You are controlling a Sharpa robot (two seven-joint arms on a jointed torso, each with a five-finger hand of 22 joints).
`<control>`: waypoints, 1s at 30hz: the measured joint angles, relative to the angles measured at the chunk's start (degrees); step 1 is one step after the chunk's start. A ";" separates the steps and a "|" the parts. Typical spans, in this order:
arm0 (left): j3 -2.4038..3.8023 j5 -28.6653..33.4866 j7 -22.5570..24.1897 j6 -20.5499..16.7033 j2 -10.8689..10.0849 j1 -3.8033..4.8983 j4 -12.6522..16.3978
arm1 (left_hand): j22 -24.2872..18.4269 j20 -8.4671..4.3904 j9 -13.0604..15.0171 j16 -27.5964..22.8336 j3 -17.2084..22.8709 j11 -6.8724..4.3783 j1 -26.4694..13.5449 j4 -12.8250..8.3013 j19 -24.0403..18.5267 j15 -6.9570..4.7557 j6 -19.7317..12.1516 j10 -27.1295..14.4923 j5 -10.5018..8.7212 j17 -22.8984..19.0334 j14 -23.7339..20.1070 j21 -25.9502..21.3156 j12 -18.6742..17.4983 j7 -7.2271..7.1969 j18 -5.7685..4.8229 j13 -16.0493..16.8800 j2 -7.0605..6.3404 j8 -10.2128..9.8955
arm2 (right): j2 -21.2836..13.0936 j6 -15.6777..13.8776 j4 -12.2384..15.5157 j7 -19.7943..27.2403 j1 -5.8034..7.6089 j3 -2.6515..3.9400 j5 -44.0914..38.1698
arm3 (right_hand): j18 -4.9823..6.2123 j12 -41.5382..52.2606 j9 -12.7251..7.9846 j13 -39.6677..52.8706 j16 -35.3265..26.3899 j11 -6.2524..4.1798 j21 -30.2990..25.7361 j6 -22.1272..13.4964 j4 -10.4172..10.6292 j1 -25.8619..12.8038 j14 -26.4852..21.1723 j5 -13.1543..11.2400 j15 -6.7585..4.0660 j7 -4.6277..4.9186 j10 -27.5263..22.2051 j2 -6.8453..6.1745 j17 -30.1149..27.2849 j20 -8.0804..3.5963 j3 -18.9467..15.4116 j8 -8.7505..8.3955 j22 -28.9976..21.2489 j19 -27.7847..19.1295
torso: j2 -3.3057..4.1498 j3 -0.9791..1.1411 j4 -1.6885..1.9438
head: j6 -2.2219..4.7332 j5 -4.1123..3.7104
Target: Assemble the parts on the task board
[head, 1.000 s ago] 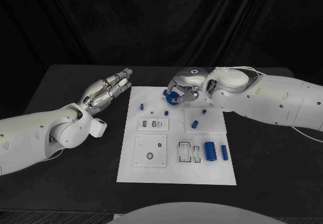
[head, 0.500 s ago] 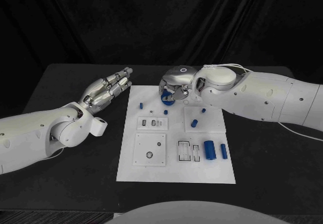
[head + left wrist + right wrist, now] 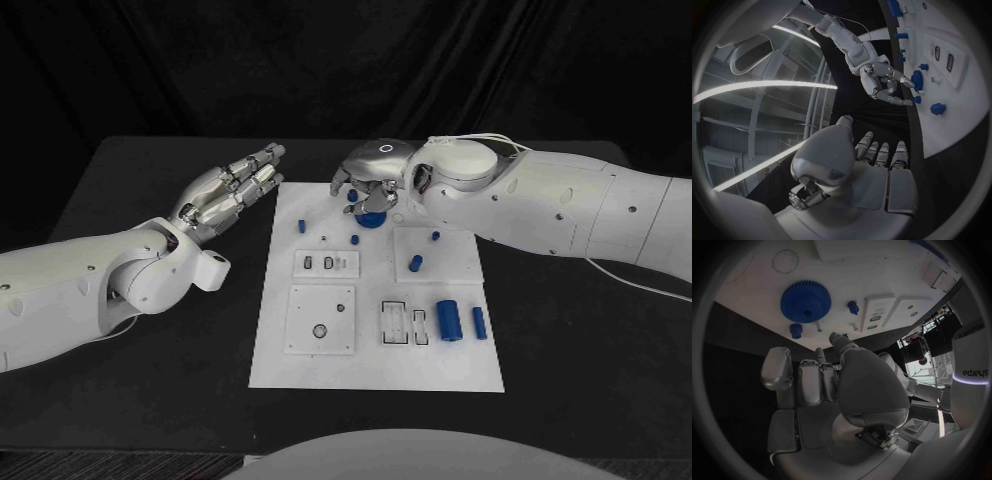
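One gear [image 3: 806, 301] now lies free on the board's [image 3: 462, 375] far end. My right hand [image 3: 372, 182] has let go, hovering open; left hand [image 3: 231, 193] idles open.

White task board [image 3: 378, 372] mid-table; blue gear [image 3: 806, 301] flat at far edge.

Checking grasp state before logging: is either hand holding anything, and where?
Nothing is held. The blue gear lies flat on the task board, clear of the right hand. The left hand hovers open beside the board.

A black table [image 3: 130, 330] stands before a dark curtain [image 3: 346, 70].
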 measured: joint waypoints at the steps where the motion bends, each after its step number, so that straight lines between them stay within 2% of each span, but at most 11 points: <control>1: 0.00 0.00 0.00 0.02 0.00 0.00 0.00 | 0.00 0.00 0.00 0.00 0.00 0.00 0.00 0.00 0.00 0.00 0.00 0.00 0.00 0.00 0.00 0.00 0.00 0.00 0.00 0.00 0.00 0.00 | -0.25 -0.13 0.12 0.02 0.00 0.00 0.00 | 0.00 0.00 -0.06 0.00 0.00 0.00 0.00 0.00 0.00 0.00 0.00 -0.61 0.00 -0.01 0.00 0.00 0.00 0.00 0.00 0.00 0.00 0.00 | 0.00 0.00 0.00 | -0.01 0.07; 9: 0.00 0.00 0.00 0.12 -0.32 0.00 -0.01 | 0.00 0.20 0.00 0.00 0.16 0.00 0.22 -0.16 0.20 0.21 0.00 0.00 0.22 0.01 0.21 0.00 0.00 0.00 0.00 0.00 0.22 0.00 | -3.39 -1.09 1.44 0.02 0.14 0.00 0.00 | 0.01 1.63 0.04 -0.01 2.35 0.18 2.35 1.86 0.78 -0.97 0.00 -2.47 0.00 0.40 1.04 -0.09 0.00 -0.28 -0.78 0.35 0.00 0.98 | -0.10 0.05 -0.15 | -0.03 0.63; 17: 0.00 0.00 0.00 0.19 -0.41 0.00 -0.04 | 0.00 0.20 0.05 0.00 0.15 0.00 0.22 -0.48 0.20 0.20 0.00 0.00 0.45 0.02 0.21 0.00 0.00 0.00 0.00 0.00 0.22 0.00 | -6.62 -0.45 2.86 -0.91 0.34 0.00 0.00 | 0.00 2.30 0.18 -0.01 3.34 0.19 3.36 2.76 1.36 -2.10 0.00 -2.61 0.00 0.70 1.04 -0.14 0.00 -0.10 -1.36 0.80 -0.01 1.56 | -0.07 0.07 -0.22 | 0.31 0.62; 23: 0.00 0.00 0.00 0.26 -0.34 0.00 -0.22 | 0.00 0.20 0.05 0.00 0.15 0.00 0.22 -0.48 0.20 0.20 0.00 0.00 0.45 0.03 0.21 0.00 0.00 0.00 0.00 0.00 0.22 0.00 | -7.54 0.63 3.56 -1.72 0.19 -0.01 0.00 | 0.00 2.35 0.17 -0.01 3.34 0.39 3.36 2.76 2.00 -2.99 0.17 -3.44 0.17 0.70 1.24 -0.18 0.00 -0.07 -2.01 0.80 -0.01 1.59 | -0.04 0.08 -0.10 | 0.32 0.44; 28: 0.00 0.00 0.00 0.32 -0.28 0.00 -0.38 | 0.00 0.20 0.04 0.00 0.15 0.00 0.22 -0.48 0.20 0.20 0.00 0.00 0.45 0.04 0.21 0.00 0.00 0.00 0.00 0.00 0.22 0.00 | -7.63 1.34 3.57 -2.11 -0.15 -0.01 -0.01 | 0.00 2.51 -0.25 -0.02 3.34 0.39 3.36 1.71 3.31 -4.59 0.17 -8.11 0.17 0.91 1.24 -0.09 0.00 0.10 -3.65 -0.13 -0.01 1.76 | 0.02 0.08 0.00 | 0.24 0.36; 30: 0.00 0.00 0.00 0.36 -0.27 0.00 -0.41 | 0.00 0.20 0.04 0.00 0.15 0.00 0.22 -0.48 0.20 0.20 0.00 0.00 0.45 0.05 0.21 0.00 0.00 0.00 0.00 0.00 0.22 0.00 | -7.63 1.64 3.57 -2.20 -0.30 -0.01 -0.01 | 0.00 2.51 -0.52 -0.01 3.34 0.39 3.36 1.22 3.64 -4.59 0.17 -9.04 0.17 1.01 1.24 -0.09 0.00 0.10 -3.98 -0.45 -0.01 1.76 | 0.04 0.06 0.03 | 0.19 0.35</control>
